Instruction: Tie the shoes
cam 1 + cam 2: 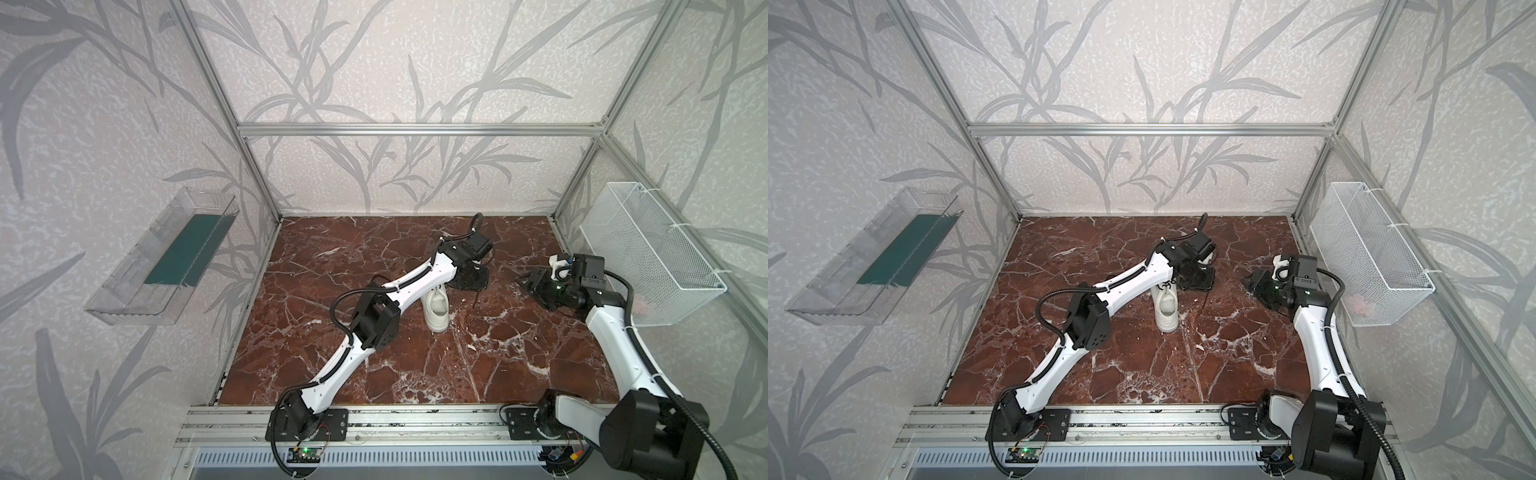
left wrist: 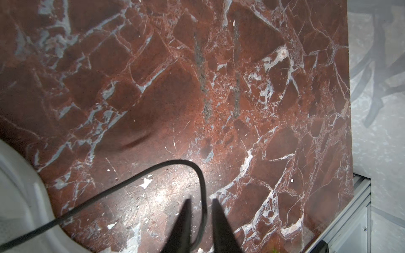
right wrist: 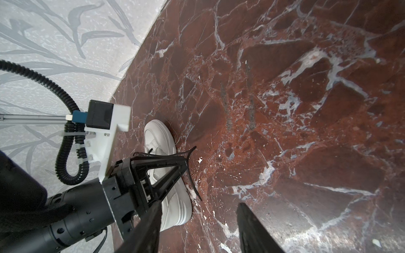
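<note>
The sneaker [image 1: 436,313] stands near the middle of the bench [image 1: 374,374], heel toward the front edge. In both top views the left arm [image 1: 415,278] hides its toe and eyelets. The left gripper [image 2: 201,199] hangs just beside the shoe, fingers slightly apart. A black lace [image 2: 131,181] runs through the gap; whether it touches a pad is unclear. The right gripper [image 3: 199,204], nearer the right edge, is spread wide, its fingers cut off by the wrist view's border.

pale walls [image 1: 374,62] papered with grey leaf sprays, silver aluminium frame [image 1: 415,129] across 12 o'clock, red-brown marble table [image 1: 415,365] veined white, clear plastic bin [image 1: 133,313] on the wall at 9 o'clock, white wire basket [image 1: 656,249] at 3 o'clock, slotted metal rail [image 1: 415,419] at 6 o'clock
</note>
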